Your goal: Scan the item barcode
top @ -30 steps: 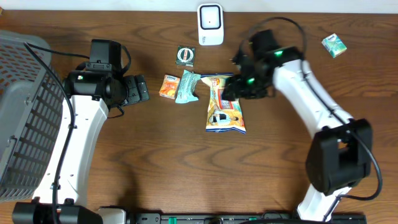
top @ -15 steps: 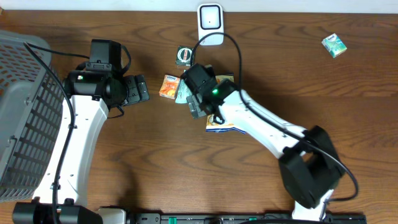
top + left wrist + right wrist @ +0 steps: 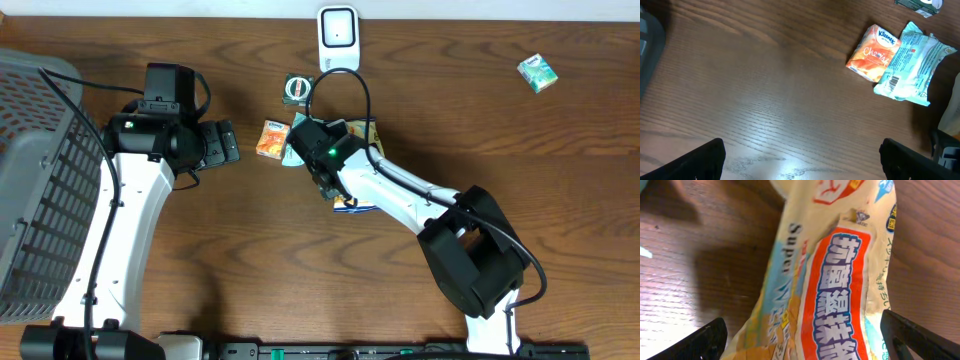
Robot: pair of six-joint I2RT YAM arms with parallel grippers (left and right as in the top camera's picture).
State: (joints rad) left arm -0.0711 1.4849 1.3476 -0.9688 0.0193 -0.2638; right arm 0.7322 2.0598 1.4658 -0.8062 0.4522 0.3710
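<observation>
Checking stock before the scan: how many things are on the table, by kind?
Soft packs: 3 (orange tissue pack, teal pack, large yellow pack)
Small boxes: 2 (dark box, green box)
Scanner: 1
Basket: 1
Total: 7
</observation>
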